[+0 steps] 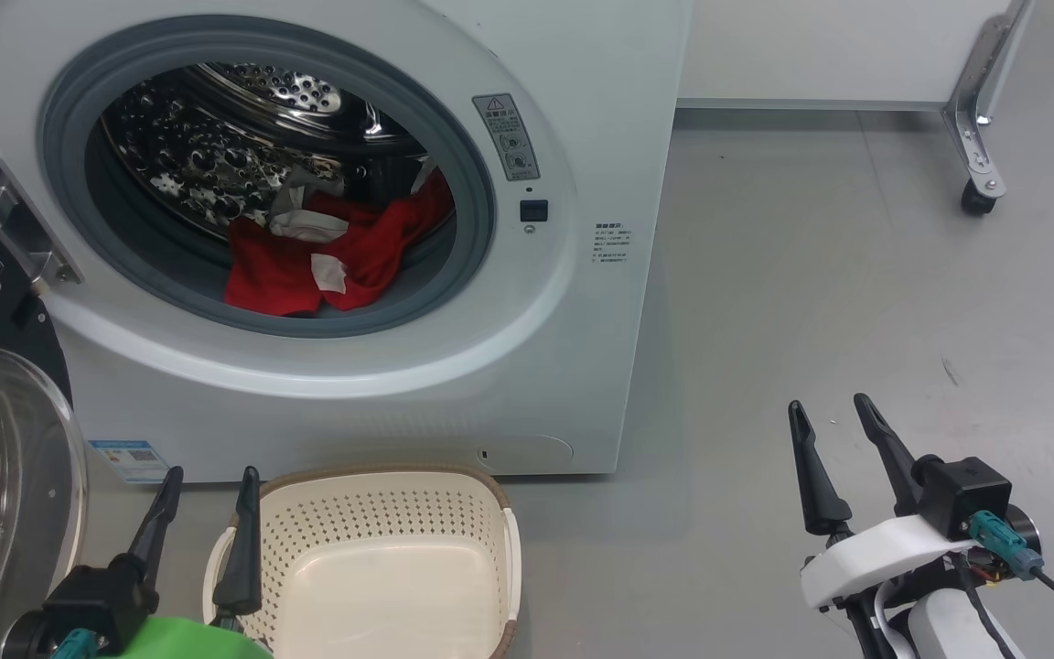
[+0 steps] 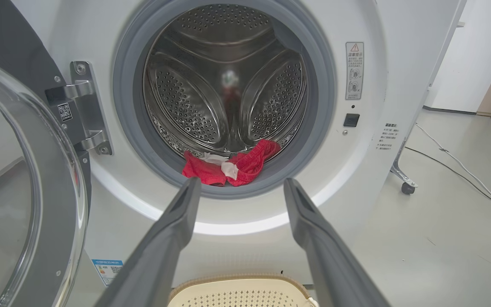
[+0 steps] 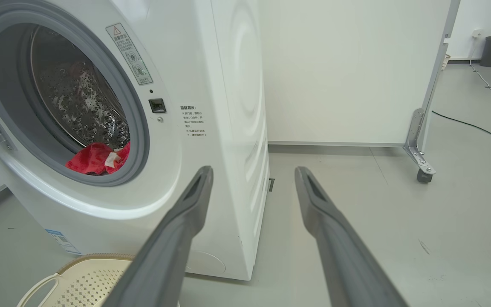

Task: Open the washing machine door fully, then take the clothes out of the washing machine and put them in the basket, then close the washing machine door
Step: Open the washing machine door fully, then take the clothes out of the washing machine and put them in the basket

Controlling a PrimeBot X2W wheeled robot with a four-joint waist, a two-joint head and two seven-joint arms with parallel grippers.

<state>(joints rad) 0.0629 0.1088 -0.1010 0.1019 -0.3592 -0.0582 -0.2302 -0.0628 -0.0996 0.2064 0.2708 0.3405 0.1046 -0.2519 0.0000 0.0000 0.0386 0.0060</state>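
The washing machine door [image 1: 5, 476] stands swung out on its hinge at the left of the washing machine [image 1: 582, 275], so the first step looks done, though whether it is at its full travel I cannot tell. The clothes [image 1: 326, 256] are not yet out: a red heap with white patches lies at the bottom front of the steel drum, its near edge resting on the grey gasket. The basket [image 1: 381, 472] sits on the floor [image 1: 811, 275] right in front of the machine, below the opening, with nothing in it. The left gripper [image 1: 212, 476] hangs just beside the basket's left rim, its jaws spread apart and holding nothing, aimed up at the opening. The right gripper [image 1: 827, 405] is well off to the right over bare floor, jaws likewise parted and unloaded. By my reading, the unloading has not begun, and both the transfer to the basket and the closing of the door are left to do.
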